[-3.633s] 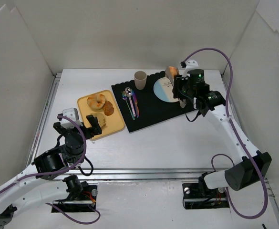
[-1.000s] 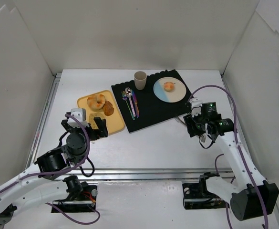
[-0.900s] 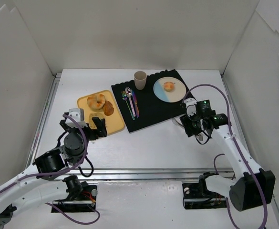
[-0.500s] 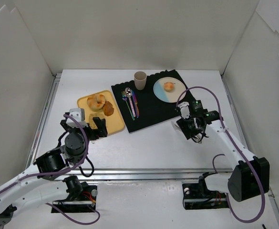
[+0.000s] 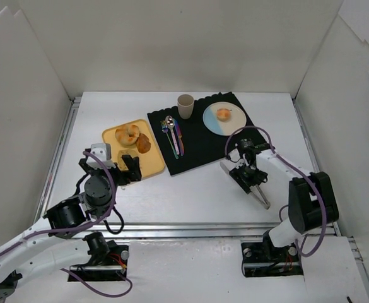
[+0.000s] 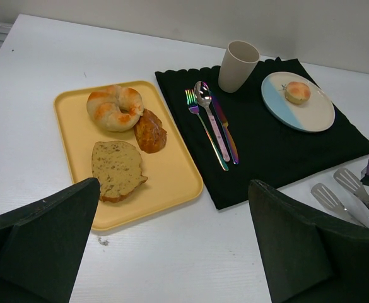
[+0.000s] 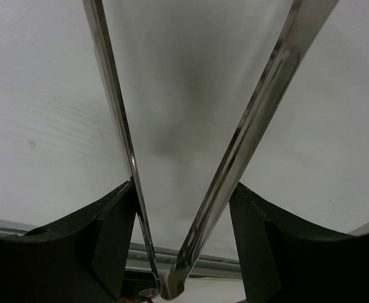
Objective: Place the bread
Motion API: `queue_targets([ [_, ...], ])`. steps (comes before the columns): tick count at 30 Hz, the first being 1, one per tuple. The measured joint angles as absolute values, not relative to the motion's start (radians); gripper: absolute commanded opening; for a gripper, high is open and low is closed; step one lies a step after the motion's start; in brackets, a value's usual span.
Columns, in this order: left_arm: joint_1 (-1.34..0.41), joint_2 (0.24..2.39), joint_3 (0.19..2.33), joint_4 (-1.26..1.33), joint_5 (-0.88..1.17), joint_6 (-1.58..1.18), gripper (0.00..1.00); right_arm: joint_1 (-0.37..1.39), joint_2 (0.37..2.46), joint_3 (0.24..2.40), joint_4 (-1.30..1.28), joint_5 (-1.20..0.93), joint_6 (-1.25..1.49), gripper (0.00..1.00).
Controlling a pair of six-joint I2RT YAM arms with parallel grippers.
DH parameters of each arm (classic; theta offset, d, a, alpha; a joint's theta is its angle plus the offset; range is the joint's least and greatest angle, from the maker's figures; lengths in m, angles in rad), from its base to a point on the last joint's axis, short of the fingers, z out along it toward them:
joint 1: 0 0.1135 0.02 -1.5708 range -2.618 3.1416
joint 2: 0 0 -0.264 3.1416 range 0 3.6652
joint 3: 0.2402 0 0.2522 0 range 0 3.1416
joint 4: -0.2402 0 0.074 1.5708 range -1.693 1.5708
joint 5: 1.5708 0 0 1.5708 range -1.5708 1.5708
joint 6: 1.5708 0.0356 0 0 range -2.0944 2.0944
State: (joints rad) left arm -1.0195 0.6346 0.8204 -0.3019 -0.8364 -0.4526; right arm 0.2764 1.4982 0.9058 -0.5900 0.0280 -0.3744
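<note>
The small round golden-orange bun [image 5: 223, 114] rests on the round blue-and-cream plate [image 5: 236, 124], upper right of the top view; placement is judged complete. The right gripper [image 5: 244, 175], jaws clamped on the steel tongs [image 5: 258, 195], is held low over the white surface [image 5: 190, 189]. The left gripper [image 5: 107, 165] has its jaws apart. Next, the tongs are to be set down and released.

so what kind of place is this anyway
Probably a robot lab cell staged as a dining table: white panel walls box in the white table, the right gripper holds metal tongs, and a black cloth mat carries a round blue-and-cream plate, beige cup and cutlery.
</note>
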Motion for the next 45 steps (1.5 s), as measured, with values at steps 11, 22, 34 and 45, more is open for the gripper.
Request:
queue_targets([
  [11, -1.019, 0.633, 0.82, -0.302, -0.837, -0.453, 1.0, 0.274, 1.567, 0.895, -0.575, 0.031, -0.395, 0.61],
  [22, -1.019, 0.633, 0.82, -0.302, -0.839, -0.452, 1.0, 0.275, 1.659, 0.91, -0.582, 0.053, -0.395, 0.73],
  [34, -1.019, 0.633, 0.82, -0.302, -0.839, -0.452, 1.0, 0.273, 1.626, 0.923, -0.582, 0.071, -0.389, 0.98],
  [45, -1.019, 0.645, 0.82, -0.301, -0.839, -0.449, 1.0, 0.238, 1.414, 1.109, -0.632, 0.031, -0.326, 0.98],
])
